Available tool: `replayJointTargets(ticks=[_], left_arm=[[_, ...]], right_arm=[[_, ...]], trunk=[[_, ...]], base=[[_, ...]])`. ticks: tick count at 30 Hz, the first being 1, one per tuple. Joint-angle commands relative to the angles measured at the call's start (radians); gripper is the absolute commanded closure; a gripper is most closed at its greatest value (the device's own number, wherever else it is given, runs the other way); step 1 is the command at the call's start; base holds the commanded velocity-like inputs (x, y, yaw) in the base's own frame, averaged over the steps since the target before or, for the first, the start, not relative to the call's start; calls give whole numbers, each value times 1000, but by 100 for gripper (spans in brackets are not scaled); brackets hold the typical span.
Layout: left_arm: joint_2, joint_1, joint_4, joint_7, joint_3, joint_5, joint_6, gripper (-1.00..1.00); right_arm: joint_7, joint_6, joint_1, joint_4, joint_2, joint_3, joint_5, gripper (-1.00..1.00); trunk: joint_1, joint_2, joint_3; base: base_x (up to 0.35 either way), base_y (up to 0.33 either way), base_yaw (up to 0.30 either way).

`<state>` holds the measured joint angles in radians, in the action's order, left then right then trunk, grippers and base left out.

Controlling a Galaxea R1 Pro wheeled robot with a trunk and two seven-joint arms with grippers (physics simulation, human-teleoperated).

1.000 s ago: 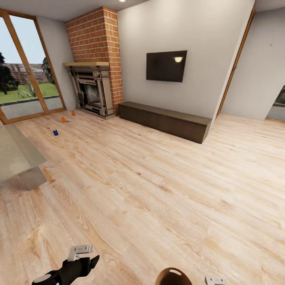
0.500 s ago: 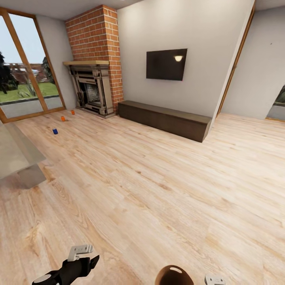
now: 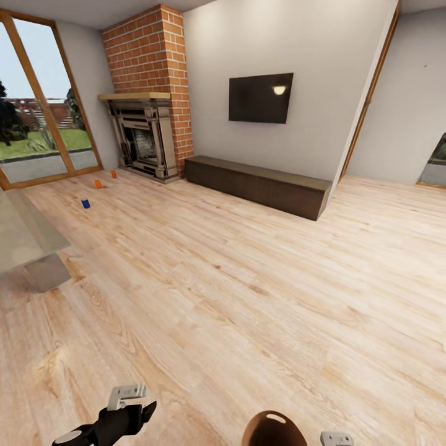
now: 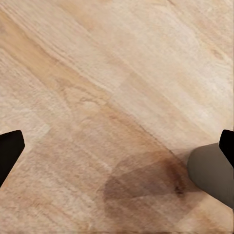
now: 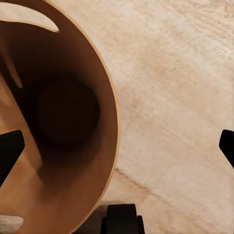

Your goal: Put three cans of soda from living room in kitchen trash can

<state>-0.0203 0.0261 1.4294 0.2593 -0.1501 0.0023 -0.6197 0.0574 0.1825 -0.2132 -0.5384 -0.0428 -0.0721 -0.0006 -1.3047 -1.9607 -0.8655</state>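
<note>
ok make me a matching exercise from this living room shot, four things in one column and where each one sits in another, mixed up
Things:
1. blue soda can
2. two orange soda cans
3. TV
4. trash can

Places:
A. on the grey wall above the long dark bench
B. at the bottom edge of the head view, close to the robot
C. on the floor just in front of the fireplace
D. on the floor nearer the robot than the other two cans

Pairs: 1-D, 2-C, 3-A, 4-B
</note>
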Motion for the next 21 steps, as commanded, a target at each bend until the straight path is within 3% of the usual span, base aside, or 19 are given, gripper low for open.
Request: replayJointTargets(ticks=[1, 16, 21], left_arm=[[-1, 0, -6, 0, 0, 1, 0, -100], [-3, 0, -33, 0, 1, 6, 0, -100], [-3, 0, -33, 0, 1, 7, 0, -100]], right_arm=[[0, 0, 0, 0, 0, 0, 0, -100], [-6, 0, 0, 1, 1, 1, 3, -100], [-4, 0, 0, 1, 1, 2, 3, -100]], trunk=[[-4, -7, -3], [-61, -112, -50], [-69, -126, -56]], base=[[0, 0, 0], [0, 0, 0], [0, 0, 0]])
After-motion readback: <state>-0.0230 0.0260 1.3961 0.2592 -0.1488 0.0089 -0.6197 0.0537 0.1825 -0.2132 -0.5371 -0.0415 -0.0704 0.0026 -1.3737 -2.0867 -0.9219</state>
